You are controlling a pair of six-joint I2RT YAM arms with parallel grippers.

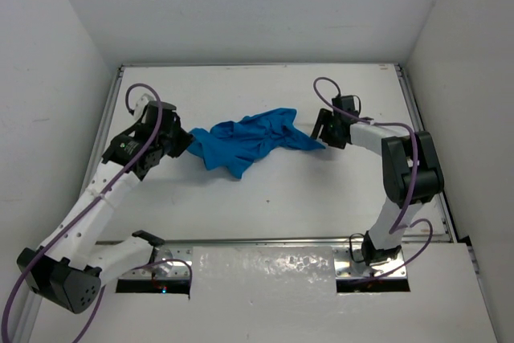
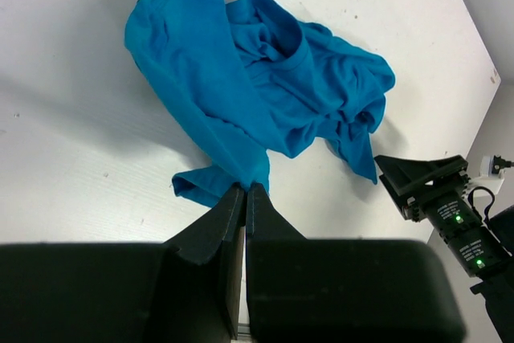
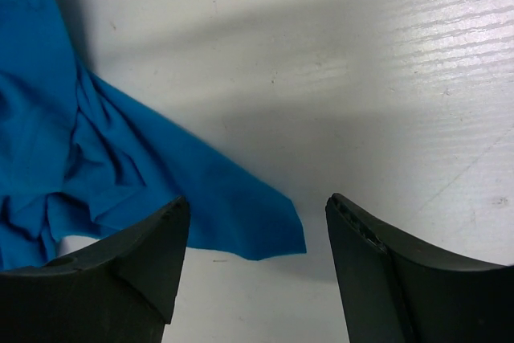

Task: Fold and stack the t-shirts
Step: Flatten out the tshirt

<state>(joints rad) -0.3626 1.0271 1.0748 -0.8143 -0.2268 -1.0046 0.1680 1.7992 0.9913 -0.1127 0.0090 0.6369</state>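
Note:
The bright blue t-shirt (image 1: 253,140) lies crumpled on the white table (image 1: 265,198) between the two arms. My left gripper (image 1: 181,142) is at its left end, shut on an edge of the cloth; in the left wrist view the gripper (image 2: 245,189) pinches the t-shirt (image 2: 257,86), which spreads away from it. My right gripper (image 1: 323,136) is at the shirt's right end, open. In the right wrist view the gripper (image 3: 255,210) stands over a pointed corner of the t-shirt (image 3: 241,214), jaws wide apart and holding nothing.
White walls enclose the table on the left, back and right. A metal rail (image 1: 265,242) runs along the near edge by the arm bases. The right arm's gripper (image 2: 426,186) shows in the left wrist view beyond the shirt.

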